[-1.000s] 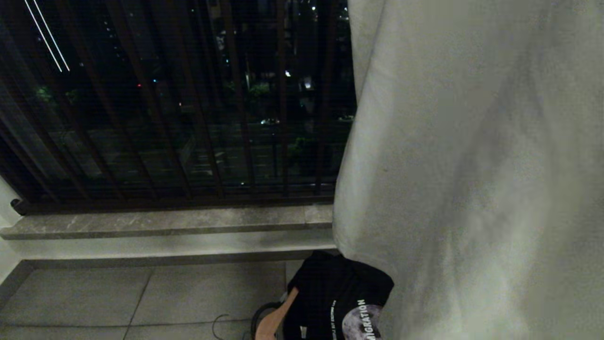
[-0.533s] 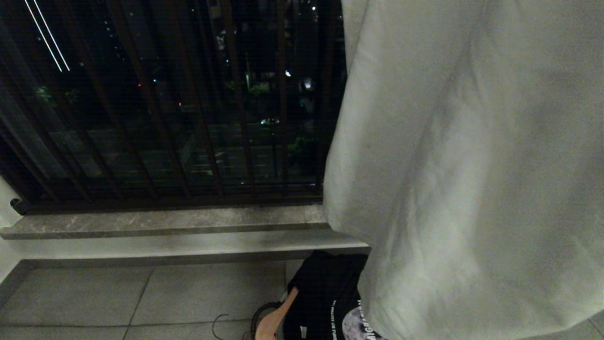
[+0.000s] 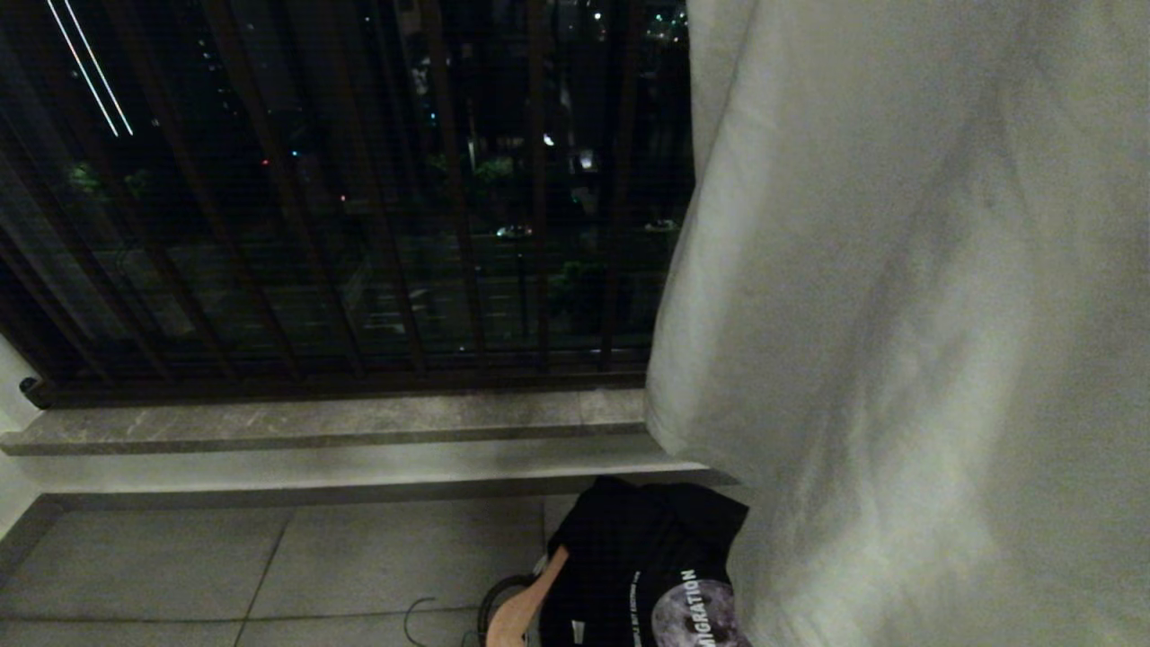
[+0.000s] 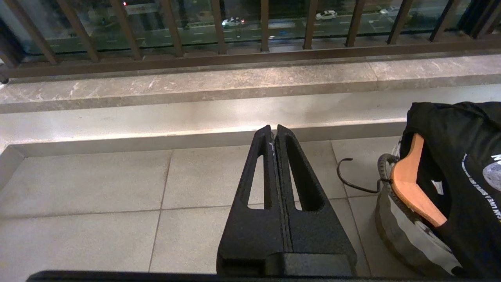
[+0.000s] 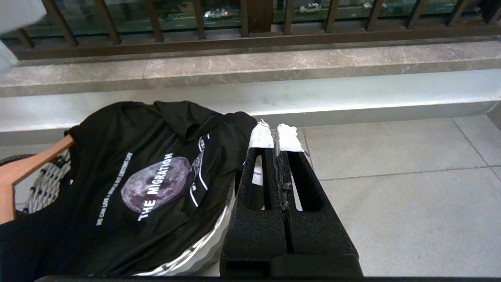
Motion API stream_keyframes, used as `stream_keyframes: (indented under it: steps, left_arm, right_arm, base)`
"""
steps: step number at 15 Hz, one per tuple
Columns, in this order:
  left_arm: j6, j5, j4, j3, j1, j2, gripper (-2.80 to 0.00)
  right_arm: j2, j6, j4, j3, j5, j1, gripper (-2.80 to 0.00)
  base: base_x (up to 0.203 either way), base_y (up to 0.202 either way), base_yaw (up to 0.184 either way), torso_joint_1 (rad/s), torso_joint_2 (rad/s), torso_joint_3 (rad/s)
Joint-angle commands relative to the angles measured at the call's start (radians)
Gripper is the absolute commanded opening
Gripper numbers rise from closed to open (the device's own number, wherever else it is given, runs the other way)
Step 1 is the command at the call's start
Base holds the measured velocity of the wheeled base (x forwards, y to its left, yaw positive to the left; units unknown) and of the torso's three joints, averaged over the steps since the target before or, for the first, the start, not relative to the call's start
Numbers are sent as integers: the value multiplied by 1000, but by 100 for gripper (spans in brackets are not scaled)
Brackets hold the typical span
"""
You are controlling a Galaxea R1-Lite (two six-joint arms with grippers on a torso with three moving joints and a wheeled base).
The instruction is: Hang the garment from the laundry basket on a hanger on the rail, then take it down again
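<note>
A balcony floor [image 4: 98, 196] of pale matte square tiles runs up to a stone ledge [image 4: 195, 84] under dark vertical railing bars [image 4: 176, 27]. The laundry basket [image 4: 407, 235], round with a woven wall and dark rim, stands on the floor near the ledge. A black T-shirt [image 5: 129, 184] lies bunched over it on a wooden hanger [image 4: 411, 184], whose thin wire hook [image 4: 348, 178] points away from the basket, level with the floor. Its moon print reads "THE MIGRATION". A pale cloth [image 3: 898, 314] hangs above the basket. The left gripper [image 4: 274, 131] and the right gripper [image 5: 276, 135], the latter's tips white-taped, hover beside the basket, jaws pressed together and empty.

Black garment [image 3: 642, 562] hides most of laundry basket [image 4: 395, 227].
</note>
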Motion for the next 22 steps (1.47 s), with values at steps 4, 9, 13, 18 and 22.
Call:
stream_keyframes:
  steps: [4, 9, 13, 18, 22]
  left_arm:
    - [6, 0, 1, 2, 0, -1, -280]
    - [6, 0, 1, 2, 0, -1, -280]
    - [6, 0, 1, 2, 0, -1, -280]
    - [6, 0, 1, 2, 0, -1, -280]
    - [7, 0, 1, 2, 0, -1, -280]
  right_arm:
    - [0, 0, 0, 0, 0, 0, -280]
    - [0, 0, 0, 0, 0, 0, -280]
    - [1, 0, 0, 0, 0, 0, -280]
    - [0, 0, 0, 0, 0, 0, -280]
    - [0, 0, 0, 0, 0, 0, -280]
  base:
    - [0, 0, 0, 0, 0, 0]
    - [0, 0, 0, 1, 0, -60]
    - [0, 0, 0, 1, 3, -190]
    - [0, 0, 0, 3, 2, -200]
    - [0, 0, 0, 3, 3, -199]
